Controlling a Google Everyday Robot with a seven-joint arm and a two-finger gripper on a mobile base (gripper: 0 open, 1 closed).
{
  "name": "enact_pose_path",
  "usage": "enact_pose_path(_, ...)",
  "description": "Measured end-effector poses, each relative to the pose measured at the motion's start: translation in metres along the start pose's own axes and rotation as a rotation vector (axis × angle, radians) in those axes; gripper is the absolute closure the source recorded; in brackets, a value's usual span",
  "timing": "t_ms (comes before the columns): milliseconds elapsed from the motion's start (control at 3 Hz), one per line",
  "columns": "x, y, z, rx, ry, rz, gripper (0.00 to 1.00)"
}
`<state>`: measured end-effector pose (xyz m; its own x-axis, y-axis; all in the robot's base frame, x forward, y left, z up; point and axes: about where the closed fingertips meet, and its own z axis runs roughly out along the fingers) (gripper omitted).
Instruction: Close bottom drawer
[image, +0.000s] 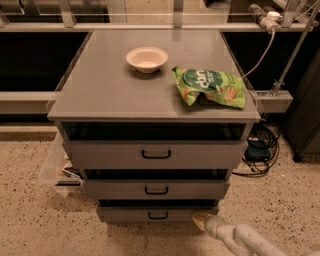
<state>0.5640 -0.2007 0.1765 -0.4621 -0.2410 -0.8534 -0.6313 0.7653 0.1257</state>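
The bottom drawer (158, 214) is the slim grey front with a small black bar handle, lowest of three in the grey cabinet (100, 90). It stands pulled out a little, with a dark gap above it. My gripper (202, 220) comes in from the lower right on a white arm. Its yellowish tip is at the right end of the bottom drawer's front, touching it or very close to it.
The middle drawer (156, 189) and top drawer (156, 154) also stand slightly out. A white bowl (146, 58) and a green snack bag (210, 86) lie on the cabinet top. Cables (261, 148) lie on the floor at right, a clear plastic bin (54, 171) at left.
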Motion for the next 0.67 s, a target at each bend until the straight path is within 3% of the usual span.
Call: enact_pose_path(667, 0.0082, 0.0062, -0.0076, -0.017, 0.006, 0.029, 1.0)
